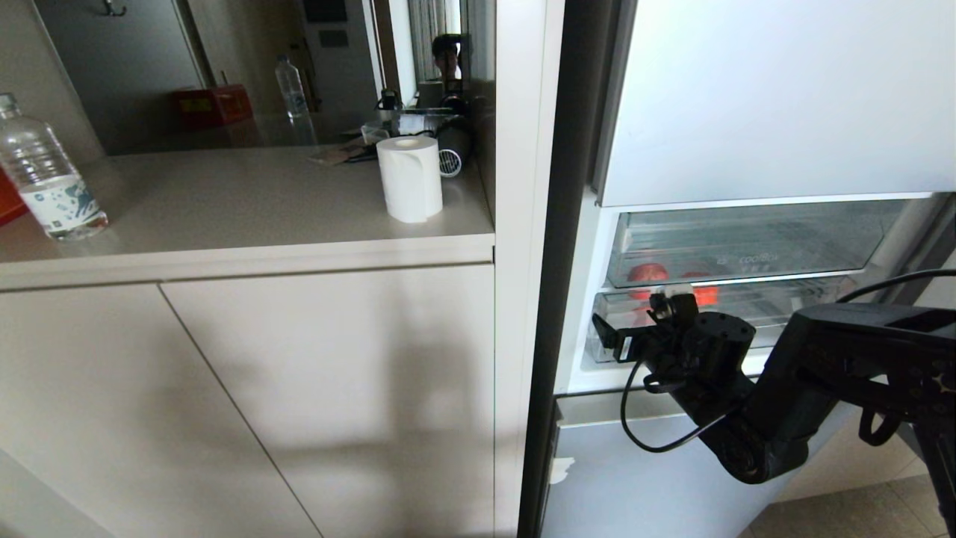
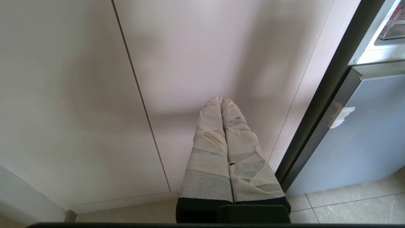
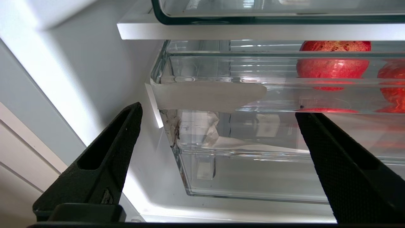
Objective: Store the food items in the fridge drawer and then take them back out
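The fridge drawer (image 1: 792, 308) is the lower of two clear trays in the open fridge; its front wall (image 3: 253, 171) fills the right wrist view, with white tape (image 3: 205, 95) on its lip. Two red round food items lie inside it, one (image 1: 647, 273) toward the left, the other (image 1: 703, 293) beside it. Through the clear wall they show as one fruit (image 3: 332, 63) and another (image 3: 392, 84) at the picture's edge. My right gripper (image 1: 635, 326) hangs just in front of the drawer's left end, open (image 3: 218, 110) and holding nothing. My left gripper (image 2: 221, 103) is shut and empty, facing a cabinet door.
The upper clear drawer (image 1: 747, 243) sits right above the lower one, under a pale upper door (image 1: 777, 97). A blue-grey lower fridge front (image 1: 635, 478) lies below my right arm. To the left, a counter (image 1: 239, 202) carries a water bottle (image 1: 45, 179) and a paper roll (image 1: 409, 178).
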